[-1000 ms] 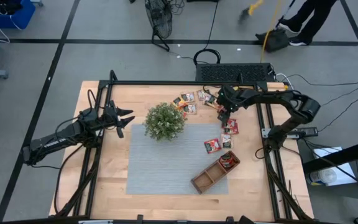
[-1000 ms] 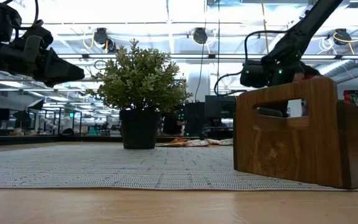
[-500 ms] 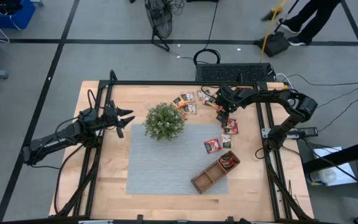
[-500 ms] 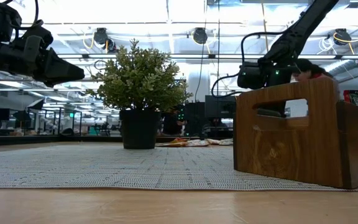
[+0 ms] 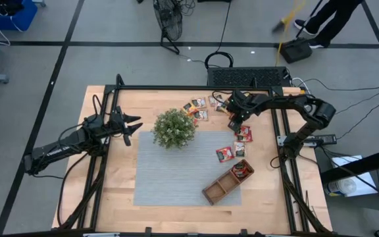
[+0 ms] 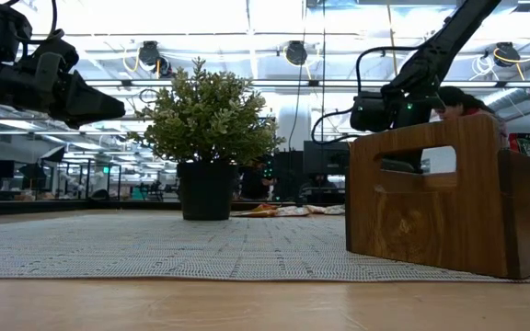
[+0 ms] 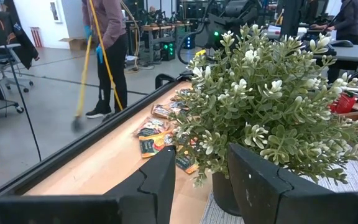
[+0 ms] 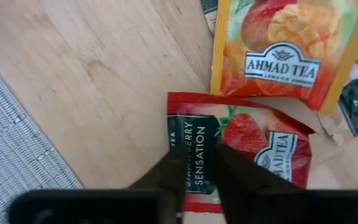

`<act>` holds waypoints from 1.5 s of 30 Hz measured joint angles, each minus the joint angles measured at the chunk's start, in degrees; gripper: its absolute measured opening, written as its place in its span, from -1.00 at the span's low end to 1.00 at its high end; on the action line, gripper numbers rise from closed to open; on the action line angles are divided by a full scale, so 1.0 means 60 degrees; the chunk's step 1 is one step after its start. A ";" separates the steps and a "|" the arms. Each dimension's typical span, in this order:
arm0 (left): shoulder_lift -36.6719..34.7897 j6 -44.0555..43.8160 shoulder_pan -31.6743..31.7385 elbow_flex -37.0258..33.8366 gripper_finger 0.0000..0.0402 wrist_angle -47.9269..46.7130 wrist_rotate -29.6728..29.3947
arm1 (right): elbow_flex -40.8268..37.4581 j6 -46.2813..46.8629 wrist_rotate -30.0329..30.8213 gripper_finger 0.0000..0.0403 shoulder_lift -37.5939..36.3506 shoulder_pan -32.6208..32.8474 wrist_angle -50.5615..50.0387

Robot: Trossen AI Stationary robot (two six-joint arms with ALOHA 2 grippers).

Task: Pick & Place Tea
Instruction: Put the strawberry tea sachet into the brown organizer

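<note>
From above, the right claw (image 5: 235,119) is reaching down among the tea sachets (image 5: 200,108) scattered on the tabletop (image 5: 121,191) beyond the plant (image 5: 174,128); more sachets (image 5: 226,153) are lying on the grey mat (image 5: 170,172), and one compartment of the wooden tray (image 5: 214,191) is holding red ones. The left claw (image 5: 131,124) is waiting released above the tabletop beside the plant. The arm is hiding whichever sachet it is working on.

At tabletop level, the tray's tall handle wall (image 6: 426,198) is blocking the right claw's tips and the loose sachets almost entirely; only a faint strip of them (image 6: 288,211) is showing past the pot.

The left wrist camera is showing its fingers (image 7: 160,180) spread apart with nothing between, the plant close in front, sachets (image 7: 157,127) along the wood, and a person sweeping beyond.

The right wrist camera is showing the fingers (image 8: 235,177) pinching onto a red strawberry sachet (image 8: 260,146) lying flat beside an orange sachet (image 8: 278,50). Likely very light, thin, glossy and slippery, it is offering no edge to grab; pinching mid-packet so the foil buckles upward seems best. Whether it is truly gripped I cannot tell.
</note>
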 joint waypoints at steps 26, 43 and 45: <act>0.0000 0.0000 0.0000 0.0001 -0.27 0.0000 0.0000 | -0.0237 0.1332 -0.1730 -1.00 -0.3984 0.4216 0.0292; 0.0000 0.0000 0.0000 0.0001 -0.27 0.0000 0.0004 | -0.1370 0.2579 0.1146 -0.32 -0.4813 0.6156 0.0403; 0.0000 0.0000 -0.0001 0.0001 -0.27 0.0000 0.0004 | -0.1370 0.2935 0.1788 -0.18 -0.4813 0.5898 -0.0267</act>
